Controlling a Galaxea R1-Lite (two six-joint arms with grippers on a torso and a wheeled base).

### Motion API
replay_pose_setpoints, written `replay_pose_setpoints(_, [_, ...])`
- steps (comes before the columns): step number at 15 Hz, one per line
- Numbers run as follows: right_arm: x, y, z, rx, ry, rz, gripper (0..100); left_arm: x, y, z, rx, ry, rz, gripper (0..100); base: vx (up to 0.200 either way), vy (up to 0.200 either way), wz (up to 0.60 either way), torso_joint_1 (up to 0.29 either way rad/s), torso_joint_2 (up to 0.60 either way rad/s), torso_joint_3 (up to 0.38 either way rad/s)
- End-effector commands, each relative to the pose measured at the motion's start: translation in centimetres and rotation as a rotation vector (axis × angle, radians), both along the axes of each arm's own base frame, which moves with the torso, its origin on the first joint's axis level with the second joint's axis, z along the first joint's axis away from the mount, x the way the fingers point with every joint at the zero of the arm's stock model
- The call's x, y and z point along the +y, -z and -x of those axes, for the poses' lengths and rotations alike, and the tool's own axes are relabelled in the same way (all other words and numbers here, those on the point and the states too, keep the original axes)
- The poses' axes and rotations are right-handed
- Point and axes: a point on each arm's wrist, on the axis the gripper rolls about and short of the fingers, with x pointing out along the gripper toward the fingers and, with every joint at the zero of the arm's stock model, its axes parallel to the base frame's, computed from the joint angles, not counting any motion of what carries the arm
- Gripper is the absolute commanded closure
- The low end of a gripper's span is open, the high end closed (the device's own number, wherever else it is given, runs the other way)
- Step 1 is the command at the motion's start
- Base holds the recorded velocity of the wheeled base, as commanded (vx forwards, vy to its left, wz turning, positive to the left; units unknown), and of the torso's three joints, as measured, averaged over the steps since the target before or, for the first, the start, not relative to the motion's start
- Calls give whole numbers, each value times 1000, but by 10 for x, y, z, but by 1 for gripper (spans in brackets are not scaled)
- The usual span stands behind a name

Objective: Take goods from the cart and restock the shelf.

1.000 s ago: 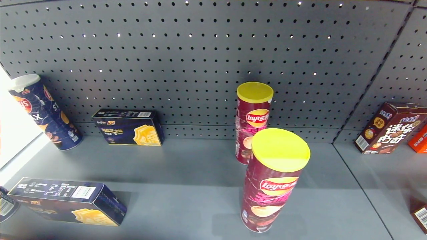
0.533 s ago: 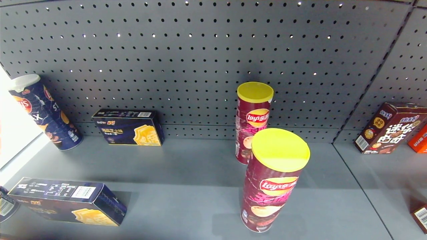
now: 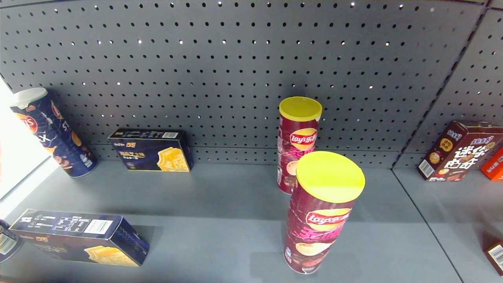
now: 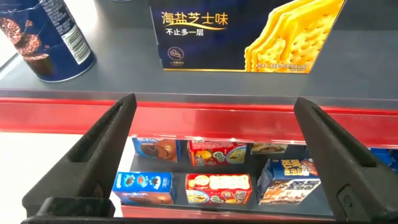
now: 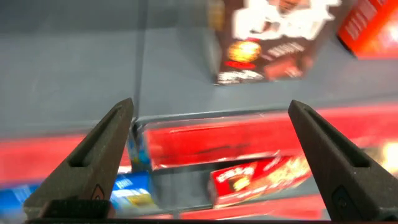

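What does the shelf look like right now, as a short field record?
shelf: grey, pegboard back
red cans: front red can and rear red can, standing, yellow lids
blue can: standing, back left
cracker boxes: rear cracker box at the back; front cracker box at front left
next bay: brown box
left end effector: open, empty, facing the shelf front
right end effector: open, empty

Head camera looks steeply down on the shelf [image 3: 235, 204]. Wrist cameras face its red front edge [image 4: 205, 115], close. Head and left wrist views share the front cracker box [image 4: 249, 34].
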Motion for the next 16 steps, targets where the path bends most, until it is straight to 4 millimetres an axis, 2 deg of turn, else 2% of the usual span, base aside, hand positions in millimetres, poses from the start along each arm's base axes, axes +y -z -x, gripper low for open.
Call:
replay_pose_setpoints(1, [1, -83, -3, -129, 45, -53, 0, 0, 0, 0, 5, 0, 0, 0, 0, 0, 0, 0, 0, 0])
replay_pose_setpoints(2, [6, -124, -6, -116, -174, 272, 0, 0, 0, 0, 5, 5, 0, 0, 0, 0, 0, 0, 0, 0])
replay_pose_setpoints(3, [7, -135, -7, -115, -217, 227, 0, 0, -1, 0, 5, 7, 0, 0, 0, 0, 0, 0, 0, 0])
replay_pose_setpoints(5, [9, -142, -5, -143, -306, 223, 0, 0, 0, 0, 5, 5, 0, 0, 0, 0, 0, 0, 0, 0])
replay_pose_setpoints(7, [8, -166, -16, -153, -376, 223, 0, 0, 0, 0, 5, 4, 1, 0, 0, 0, 0, 0, 0, 0])
replay_pose_setpoints(8, [6, -179, -28, -136, -408, 216, 0, 0, 0, 0, 6, 5, 1, 0, 0, 0, 0, 0, 0, 0])
replay_pose_setpoints(11, [4, -184, -55, -68, -497, 226, 0, 0, 0, 0, 5, 5, 0, 0, 0, 0, 0, 0, 0, 0])
replay_pose_setpoints(16, [15, -185, -101, -5, -689, 216, 0, 0, 0, 0, 5, 5, 1, 0, 0, 0, 0, 0, 0, 0])
